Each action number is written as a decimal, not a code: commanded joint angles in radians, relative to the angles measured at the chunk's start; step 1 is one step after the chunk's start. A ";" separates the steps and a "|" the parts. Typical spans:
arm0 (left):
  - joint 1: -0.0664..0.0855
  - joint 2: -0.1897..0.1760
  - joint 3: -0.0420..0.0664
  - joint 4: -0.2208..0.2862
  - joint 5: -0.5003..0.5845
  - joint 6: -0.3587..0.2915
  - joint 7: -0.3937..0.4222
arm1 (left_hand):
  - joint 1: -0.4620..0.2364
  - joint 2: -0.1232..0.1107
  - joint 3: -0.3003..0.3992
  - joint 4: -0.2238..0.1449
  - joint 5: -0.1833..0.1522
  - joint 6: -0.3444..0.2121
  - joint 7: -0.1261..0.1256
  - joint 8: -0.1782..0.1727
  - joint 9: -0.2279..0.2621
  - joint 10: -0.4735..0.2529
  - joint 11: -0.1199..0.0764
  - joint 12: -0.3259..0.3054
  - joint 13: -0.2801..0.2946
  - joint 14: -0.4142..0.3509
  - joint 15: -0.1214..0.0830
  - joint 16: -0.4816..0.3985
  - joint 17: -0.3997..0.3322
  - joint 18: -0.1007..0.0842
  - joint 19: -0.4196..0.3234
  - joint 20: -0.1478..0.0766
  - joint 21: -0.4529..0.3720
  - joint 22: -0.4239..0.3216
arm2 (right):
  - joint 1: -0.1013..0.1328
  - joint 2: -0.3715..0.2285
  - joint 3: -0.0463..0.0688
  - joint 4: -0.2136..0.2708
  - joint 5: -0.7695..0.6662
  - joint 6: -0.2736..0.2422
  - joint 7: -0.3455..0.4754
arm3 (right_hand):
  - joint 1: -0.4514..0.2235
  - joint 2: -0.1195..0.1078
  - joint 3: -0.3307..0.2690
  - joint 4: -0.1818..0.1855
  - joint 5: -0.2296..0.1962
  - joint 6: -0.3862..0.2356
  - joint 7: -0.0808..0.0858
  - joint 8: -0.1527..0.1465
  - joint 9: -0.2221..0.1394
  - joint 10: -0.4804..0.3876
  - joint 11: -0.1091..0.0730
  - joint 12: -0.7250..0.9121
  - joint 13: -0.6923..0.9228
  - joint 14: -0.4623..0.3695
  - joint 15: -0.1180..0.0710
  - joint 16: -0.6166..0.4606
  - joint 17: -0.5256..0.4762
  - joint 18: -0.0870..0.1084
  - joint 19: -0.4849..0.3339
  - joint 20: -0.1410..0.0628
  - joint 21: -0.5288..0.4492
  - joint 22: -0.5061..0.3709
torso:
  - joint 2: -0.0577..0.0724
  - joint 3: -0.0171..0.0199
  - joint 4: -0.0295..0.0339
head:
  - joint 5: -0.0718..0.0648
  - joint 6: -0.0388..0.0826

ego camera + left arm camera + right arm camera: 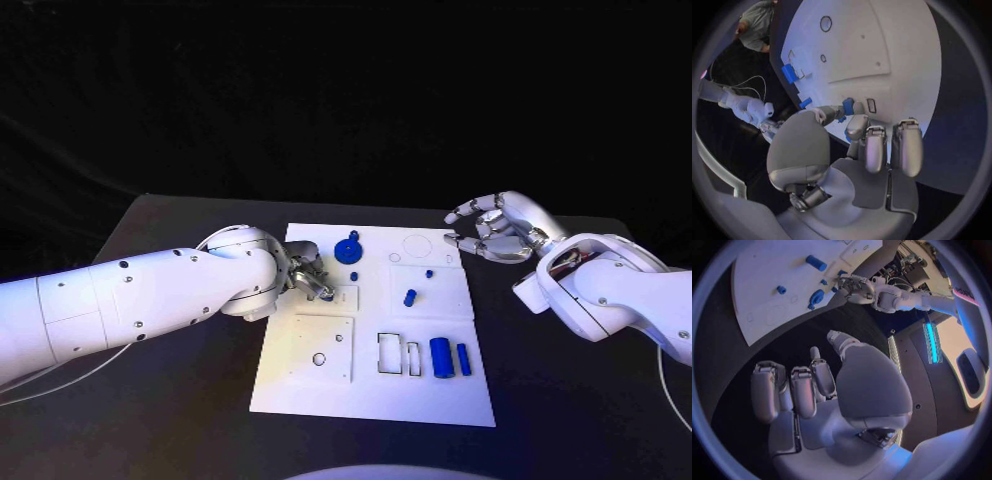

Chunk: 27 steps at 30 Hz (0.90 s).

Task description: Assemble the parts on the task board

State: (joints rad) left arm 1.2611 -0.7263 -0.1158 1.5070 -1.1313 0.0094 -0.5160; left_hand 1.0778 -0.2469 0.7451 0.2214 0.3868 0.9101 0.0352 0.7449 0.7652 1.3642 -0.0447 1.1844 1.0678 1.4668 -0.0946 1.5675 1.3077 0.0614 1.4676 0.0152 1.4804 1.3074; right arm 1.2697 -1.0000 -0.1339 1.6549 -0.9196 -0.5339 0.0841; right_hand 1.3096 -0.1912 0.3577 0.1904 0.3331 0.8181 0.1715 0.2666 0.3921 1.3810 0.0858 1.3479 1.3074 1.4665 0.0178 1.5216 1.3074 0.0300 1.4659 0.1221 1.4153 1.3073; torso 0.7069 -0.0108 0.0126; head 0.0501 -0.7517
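Left hand: the left hand (303, 277) lies over the left edge of the task board (433, 400), fingers curled downward onto the board. The left wrist view shows a small blue part (848, 106) right at its fingertips (856, 125); whether the part is pinched or only touched I cannot tell.
Right hand: the right hand (498, 228) hangs off the board's corner at 1 o'clock, above the black table (173, 230), its fingers bent inward around nothing.
Round blue part: a disc-like piece (348, 249) stands on the board at about 11 o'clock, just beside the left hand.
Small blue pieces: one dot (430, 272) and one short peg (410, 296) lie near the board's middle, apart from each other.
Blue cylinders: two upright-lying bars, a thicker one (440, 357) and a thinner one (464, 359), lie side by side at 5 o'clock, well apart from both hands.
Square panel: a raised white panel (320, 348) with a small ring hole lies at 7 o'clock on the board.
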 commanded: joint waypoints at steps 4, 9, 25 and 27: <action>-0.002 0.007 -0.002 -0.004 0.003 0.028 -0.006 | -0.025 -0.003 0.042 -0.053 -0.009 0.017 -0.014 0.003 0.003 0.004 -0.003 0.005 0.003 0.104 -0.007 0.003 0.263 -0.019 0.012 -0.008 0.005 0.066 | -0.001 0.000 0.000 0.001 -0.002 0.001 0.008 | -0.012 -0.004 0.001 0.007 0.002 0.007 -0.003 0.006 0.002 -0.001 -0.004 -0.002 0.050 0.073 -0.010 -0.003 0.137 0.013 0.008 -0.010 -0.002 0.148 | -0.001 -0.0002 -0.0009 | -0.001 0.001; -0.002 0.010 -0.002 -0.007 0.003 0.031 -0.005 | -0.046 -0.005 -0.008 -0.029 -0.010 0.024 -0.018 -0.001 0.003 0.005 -0.006 0.007 0.007 0.104 -0.009 0.003 0.263 -0.020 0.014 -0.009 0.006 0.070 | -0.001 -0.001 0.000 0.001 -0.002 0.000 0.009 | -0.014 -0.005 0.001 0.009 0.000 0.007 -0.003 0.006 0.002 -0.001 -0.004 -0.002 0.050 0.073 -0.010 -0.004 0.135 0.013 0.008 -0.010 -0.002 0.148 | 0.000 0.0001 -0.0002 | -0.004 0.002; -0.002 0.014 -0.002 -0.016 0.004 0.037 -0.005 | -0.065 0.001 -0.087 0.016 -0.010 0.039 -0.020 -0.003 0.006 0.010 -0.008 0.017 0.020 0.104 -0.011 0.003 0.263 -0.022 0.019 -0.011 0.010 0.080 | -0.001 -0.003 0.000 0.002 -0.001 -0.001 0.010 | -0.032 -0.011 -0.004 0.022 -0.020 0.004 -0.005 0.012 0.002 -0.002 -0.005 -0.003 0.047 0.073 -0.011 -0.005 0.135 0.013 0.008 -0.011 -0.006 0.146 | 0.001 -0.0004 0.0005 | -0.007 0.000; -0.002 0.015 -0.002 -0.016 0.004 0.037 -0.005 | -0.066 0.002 -0.094 0.021 -0.010 0.040 -0.021 -0.003 0.006 0.011 -0.008 0.019 0.022 0.104 -0.011 0.003 0.263 -0.022 0.020 -0.011 0.010 0.080 | -0.001 -0.003 0.000 0.002 -0.001 -0.001 0.010 | -0.032 -0.011 -0.005 0.022 -0.021 0.004 -0.005 0.012 0.002 -0.002 -0.005 -0.003 0.047 0.073 -0.011 -0.005 0.135 0.013 0.008 -0.011 -0.006 0.146 | 0.001 -0.0006 0.0004 | -0.007 0.000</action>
State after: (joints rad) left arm 1.2610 -0.7143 -0.1160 1.4902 -1.1315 0.0208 -0.5188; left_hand 1.0196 -0.2433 0.6564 0.2440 0.3809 0.9513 0.0090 0.7450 0.7720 1.3711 -0.0516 1.1965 1.0890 1.4668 -0.1017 1.5675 1.3075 0.0454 1.4649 0.0107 1.4842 1.3073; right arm 1.2692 -1.0028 -0.1340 1.6557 -0.9183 -0.5356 0.0852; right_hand 1.2868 -0.2027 0.3519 0.2073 0.3168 0.8182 0.1715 0.2743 0.3928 1.3810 0.0858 1.3479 1.3073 1.4666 0.0104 1.5216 1.3073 0.0301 1.4648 0.1156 1.4153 1.3079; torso 0.7074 -0.0113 0.0126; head 0.0434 -0.7511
